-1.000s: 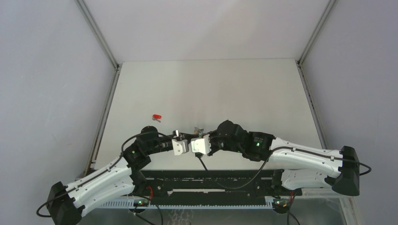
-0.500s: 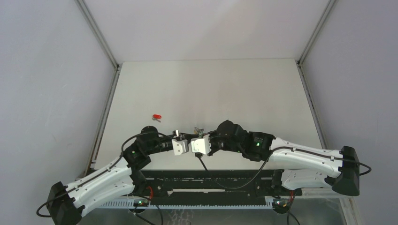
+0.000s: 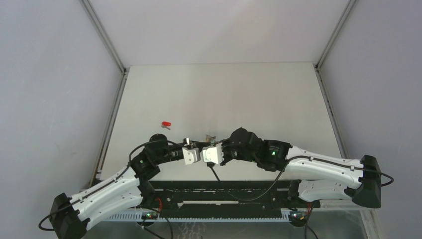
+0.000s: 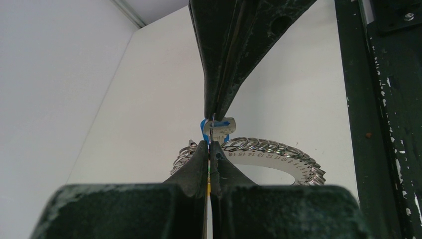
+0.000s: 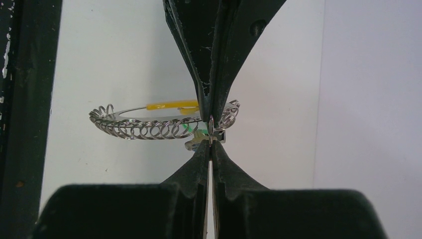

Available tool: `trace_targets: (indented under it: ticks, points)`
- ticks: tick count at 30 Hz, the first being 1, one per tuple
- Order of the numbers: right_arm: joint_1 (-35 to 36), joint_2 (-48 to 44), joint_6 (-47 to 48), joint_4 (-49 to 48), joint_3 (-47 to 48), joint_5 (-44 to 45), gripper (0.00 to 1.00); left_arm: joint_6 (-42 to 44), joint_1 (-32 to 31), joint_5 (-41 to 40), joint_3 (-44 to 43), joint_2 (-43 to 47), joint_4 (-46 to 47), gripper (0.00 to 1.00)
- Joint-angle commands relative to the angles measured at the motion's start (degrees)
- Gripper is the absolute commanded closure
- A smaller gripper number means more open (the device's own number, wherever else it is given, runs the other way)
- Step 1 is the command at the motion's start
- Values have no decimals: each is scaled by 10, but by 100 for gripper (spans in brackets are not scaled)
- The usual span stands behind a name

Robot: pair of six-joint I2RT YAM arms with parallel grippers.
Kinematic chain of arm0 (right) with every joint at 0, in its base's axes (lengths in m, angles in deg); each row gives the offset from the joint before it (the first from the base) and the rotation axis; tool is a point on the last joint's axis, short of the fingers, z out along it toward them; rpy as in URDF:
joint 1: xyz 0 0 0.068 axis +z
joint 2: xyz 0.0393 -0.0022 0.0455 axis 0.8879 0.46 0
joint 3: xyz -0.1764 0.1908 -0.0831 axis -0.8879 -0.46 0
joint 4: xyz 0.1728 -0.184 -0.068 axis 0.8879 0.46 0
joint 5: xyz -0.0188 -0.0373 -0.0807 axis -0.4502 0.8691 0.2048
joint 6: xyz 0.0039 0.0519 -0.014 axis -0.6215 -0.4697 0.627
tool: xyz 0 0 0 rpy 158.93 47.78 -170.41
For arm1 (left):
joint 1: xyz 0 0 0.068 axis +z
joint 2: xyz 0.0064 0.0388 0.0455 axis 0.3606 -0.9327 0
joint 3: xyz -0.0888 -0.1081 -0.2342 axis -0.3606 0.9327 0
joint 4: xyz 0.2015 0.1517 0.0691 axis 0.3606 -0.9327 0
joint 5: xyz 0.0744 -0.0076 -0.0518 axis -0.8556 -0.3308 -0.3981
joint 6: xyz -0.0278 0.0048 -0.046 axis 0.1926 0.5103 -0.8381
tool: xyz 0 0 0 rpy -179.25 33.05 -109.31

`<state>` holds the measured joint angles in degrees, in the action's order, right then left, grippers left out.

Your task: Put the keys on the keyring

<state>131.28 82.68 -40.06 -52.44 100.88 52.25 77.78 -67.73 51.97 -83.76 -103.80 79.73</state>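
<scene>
My two grippers meet tip to tip well above the table's near middle. The left gripper (image 3: 193, 145) (image 4: 210, 145) is shut on the keyring (image 4: 271, 153) (image 5: 144, 127), a silvery band carrying a row of small wire loops. The keyring's yellow tab (image 5: 171, 104) runs into the left jaws. The right gripper (image 3: 205, 144) (image 5: 210, 143) is shut on the blue key (image 4: 214, 128), which hangs between the two sets of tips beside the ring. The red key (image 3: 166, 123) lies alone on the table, to the left of and beyond both grippers.
The white table (image 3: 224, 94) has grey walls on three sides and metal rails along its left and right edges. A black frame (image 4: 370, 99) at the near edge runs close beside the grippers.
</scene>
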Motion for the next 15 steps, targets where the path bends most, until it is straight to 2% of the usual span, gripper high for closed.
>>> trace_targets:
  ticks: [1,15]
  points:
    - [4,-6,-7,-11,0,2,100,-5,-4,-8,-36,4,28,100]
    - [4,-3,-8,-18,0,7,100,-1,-4,8,-36,6,26,100]
